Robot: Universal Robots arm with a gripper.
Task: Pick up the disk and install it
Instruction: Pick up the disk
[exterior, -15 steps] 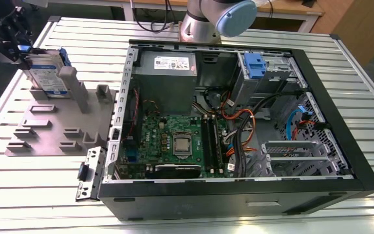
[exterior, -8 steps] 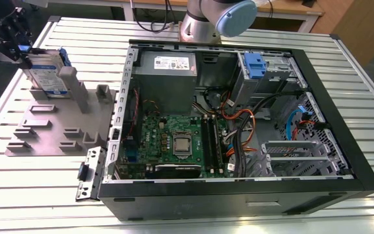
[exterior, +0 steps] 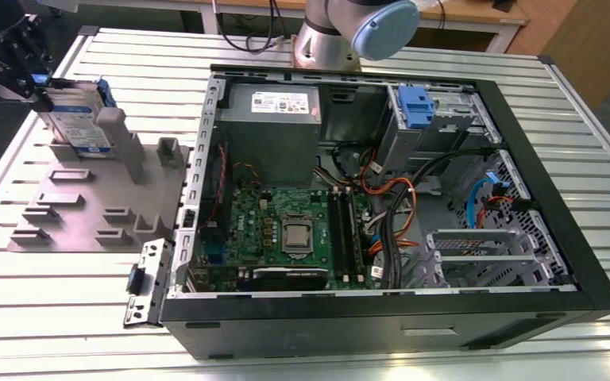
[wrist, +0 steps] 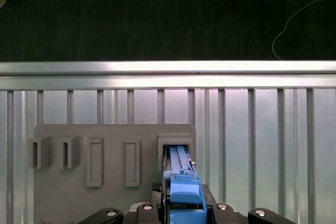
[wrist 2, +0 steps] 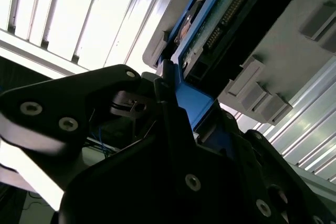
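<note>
The disk (exterior: pixel 77 119) stands upright on its edge in a slot of the grey holder block (exterior: pixel 83 206), at the exterior view's far left. It is silver-grey with a white-and-blue label and blue rails. My gripper (exterior: pixel 42 87) is at the disk's upper edge, shut on its blue rail. In the second wrist view the black fingers (wrist 2: pixel 168 93) clamp the blue rail of the disk (wrist 2: pixel 210 30), whose circuit-board side shows. In the first wrist view the disk (wrist: pixel 181 179) runs from my gripper (wrist: pixel 181 211) down into the holder's slot (wrist: pixel 176 142).
An open computer case (exterior: pixel 559 262) lies on the slatted metal table (exterior: pixel 72 309), right of the holder. Inside are a motherboard (exterior: pixel 295 230), a grey power supply (exterior: pixel 273 103), cables (exterior: pixel 390 198) and a drive bay with a blue tab (exterior: pixel 416 107). The arm's base (exterior: pixel 332 36) stands behind the case.
</note>
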